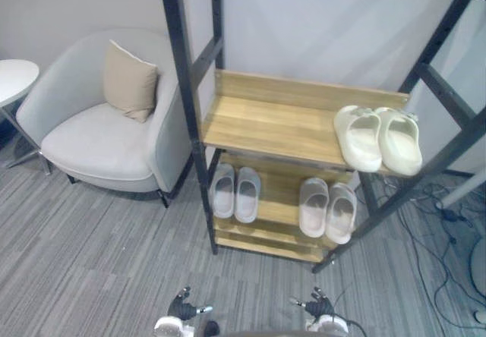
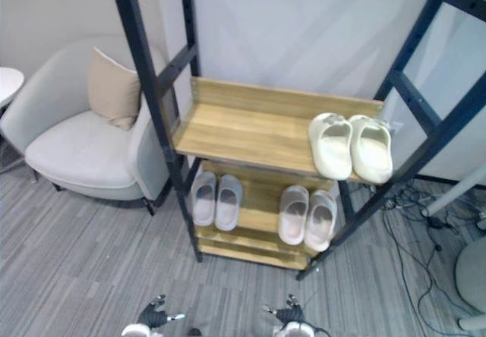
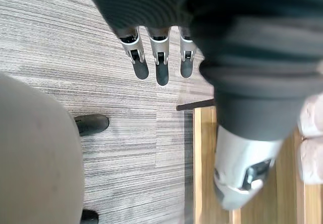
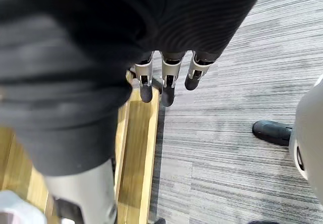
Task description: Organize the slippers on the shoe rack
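Slippers: three pairs, all lodged on the shoe rack (image 1: 273, 121); none on the carpet (image 1: 99, 261) in front of it.

Item 1. Left hand (image 3: 159, 52), short of the rack's front foot, well above the carpet. Fingers straight and spread, nothing between them and the thumb.

Item 2. Right hand (image 4: 169, 77), likewise short of the rack's front, over the carpet. Fingers straight, nothing held.

Item 3. Grey pair (image 1: 247, 195), lower shelf (image 1: 277, 200) of the rack, toward its left upright. Side by side and touching, square to the shelf.

Item 4. Pale pink pair (image 1: 313, 206), same shelf, toward the rack's right upright, apart from the grey pair. The right slipper of the two lies slightly askew and sits near the front edge.

Item 5. Cream pair (image 1: 358, 138), upper shelf, at the rack's right end. Side by side and touching, close to the front edge. The rest of that shelf is bare wood.

Item 6. Armchair (image 1: 99, 140) with a tan cushion (image 1: 129, 80), just beside the rack's left upright. Not part of the task.

Status, by judgement: placing looks complete, and the step in hand is a check or final tidy. If anything remains, it is squaring the askew pink slipper. That calls for the right hand to reach low between the rack's uprights and nudge it straight without disturbing its mate.
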